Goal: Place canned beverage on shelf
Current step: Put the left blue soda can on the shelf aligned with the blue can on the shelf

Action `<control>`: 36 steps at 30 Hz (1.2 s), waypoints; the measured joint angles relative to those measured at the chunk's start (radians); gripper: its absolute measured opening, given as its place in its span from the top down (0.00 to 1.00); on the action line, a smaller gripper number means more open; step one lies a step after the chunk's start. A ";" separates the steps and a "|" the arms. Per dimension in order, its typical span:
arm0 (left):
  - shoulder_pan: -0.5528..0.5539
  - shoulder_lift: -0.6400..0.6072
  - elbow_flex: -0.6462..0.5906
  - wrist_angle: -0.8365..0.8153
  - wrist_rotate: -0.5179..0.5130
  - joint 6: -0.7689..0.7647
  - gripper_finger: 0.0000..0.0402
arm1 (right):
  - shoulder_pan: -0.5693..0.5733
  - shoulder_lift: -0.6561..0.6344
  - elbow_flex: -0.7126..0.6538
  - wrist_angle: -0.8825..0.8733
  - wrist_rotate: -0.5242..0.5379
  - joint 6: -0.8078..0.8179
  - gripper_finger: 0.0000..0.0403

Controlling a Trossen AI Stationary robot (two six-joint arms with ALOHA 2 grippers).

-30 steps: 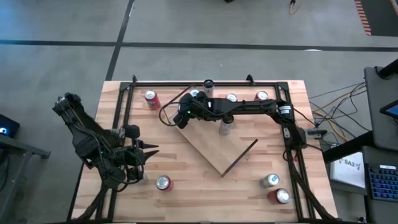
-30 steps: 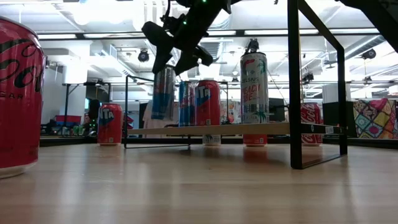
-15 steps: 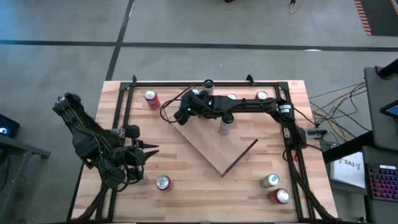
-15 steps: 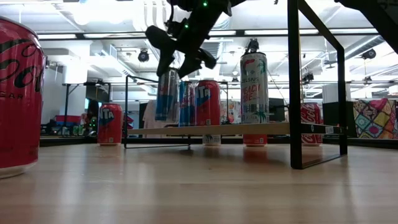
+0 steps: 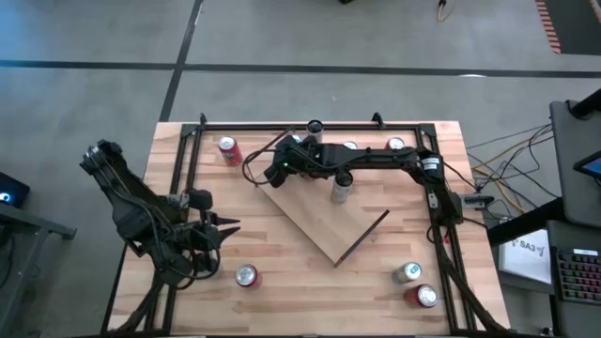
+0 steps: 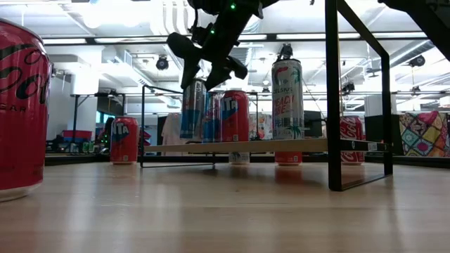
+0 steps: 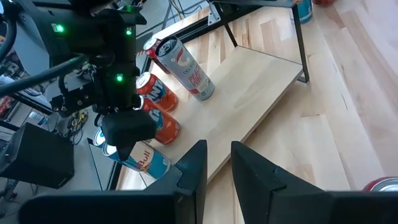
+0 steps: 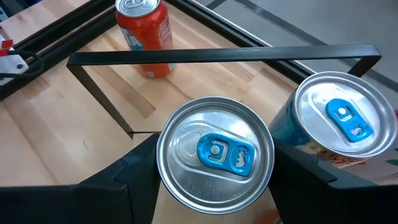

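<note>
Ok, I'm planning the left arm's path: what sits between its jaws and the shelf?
Only bare tabletop lies between the left gripper and the shelf; the high and left wrist views both show it.

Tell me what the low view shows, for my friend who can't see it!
The right gripper comes down from above, its jaws holding a tall blue can at the left end of the shelf. More cans stand on the shelf beside it, and a big red can looms at the left edge.
</note>
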 joint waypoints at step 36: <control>0.000 0.000 -0.028 0.007 -0.027 -0.007 0.86 | 0.000 0.001 -0.003 0.006 0.064 -0.002 0.43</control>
